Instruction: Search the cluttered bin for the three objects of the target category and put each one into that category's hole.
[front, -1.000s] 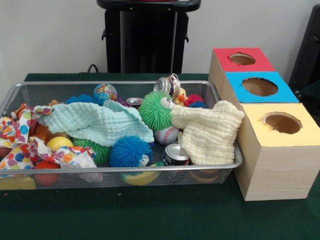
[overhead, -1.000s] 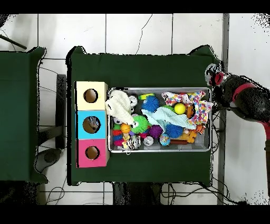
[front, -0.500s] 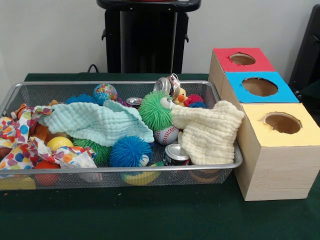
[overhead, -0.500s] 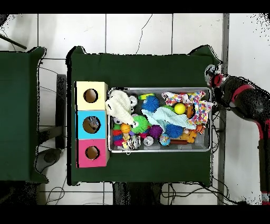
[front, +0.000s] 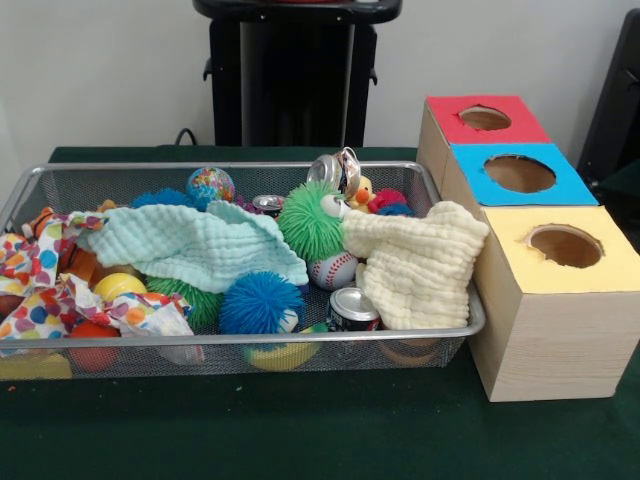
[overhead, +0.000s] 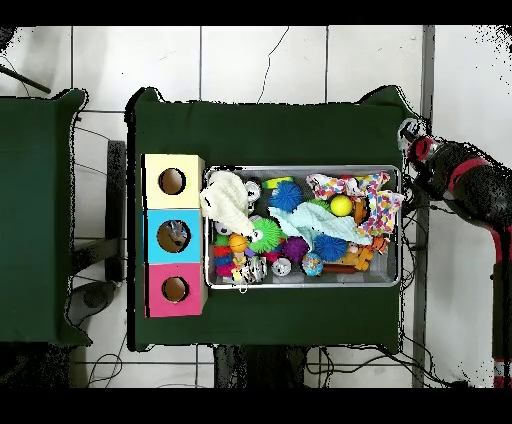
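Across the front view no arm shows: the mesh bin (front: 240, 340) sits left of the yellow (front: 566, 246), blue (front: 519, 173) and red (front: 485, 118) holes, with balls, cans and cloths heaped inside; the target category is not evident. Overhead, the gripper (overhead: 412, 140) hangs off the table's right edge beside the bin (overhead: 400, 225); whether its fingers are spread I cannot tell. Searching seems already begun; next it must travel over the bin.

Plain white wall (front: 100, 70) behind, green cloth on the table (overhead: 270, 130), 2nd green table (overhead: 35, 210) beside it. White tile floor (overhead: 240, 60), cables (overhead: 270, 65) lying across it.
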